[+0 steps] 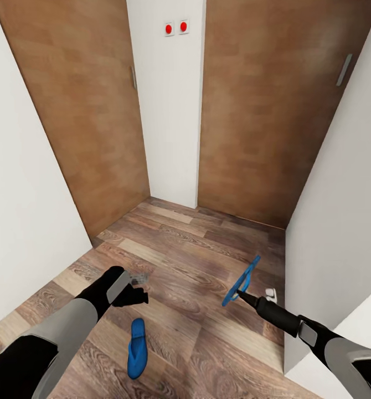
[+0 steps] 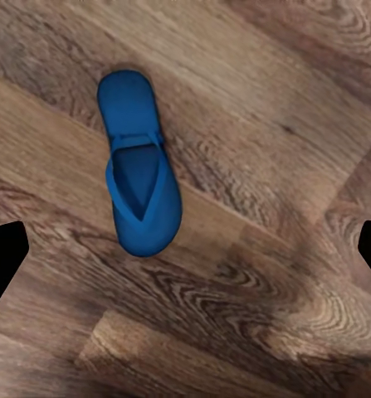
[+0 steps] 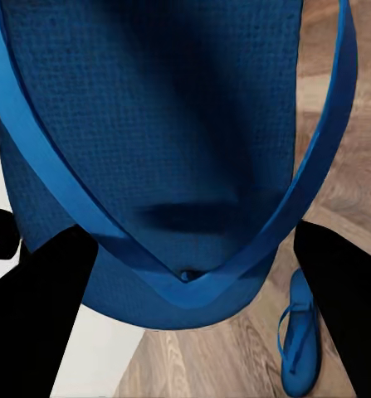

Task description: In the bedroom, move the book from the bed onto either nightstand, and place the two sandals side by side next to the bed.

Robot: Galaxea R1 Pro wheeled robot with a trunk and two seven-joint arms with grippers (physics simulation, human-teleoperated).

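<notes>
Blue sandal (image 1: 242,281) gripped by right gripper (image 1: 240,292) at lower right of the head frame, lifted off the floor (image 1: 196,260), tilted, standing nearly on edge, heel end up toward the wall (image 1: 340,221). Seen close in the right wrist frame: sole (image 3: 152,124) across most of the picture, strap (image 3: 185,286) meeting in a V at lower centre, dark fingers (image 3: 44,315) on either side of the sole, clenched on it.

Second sandal (image 1: 136,348) flat on the wood planks at lower centre-left of the head frame, strap side up, just below and right of the left gripper (image 1: 134,295). Left gripper above the floor, apart from that sandal, holding nothing; fingers spread wide, black tips (image 2: 4,265) at the left and right edges of the left wrist frame, sandal (image 2: 139,166) lying upper left of centre there. Same sandal (image 3: 300,342) also at lower right of the right wrist frame, on the floor.

Brown wooden doors (image 1: 91,111) at upper left and upper right of the head frame, white wall strip between them with two red-dotted switches (image 1: 176,27) near the top. Small white object (image 1: 270,293) on the floor by the right wall, too small to identify.
</notes>
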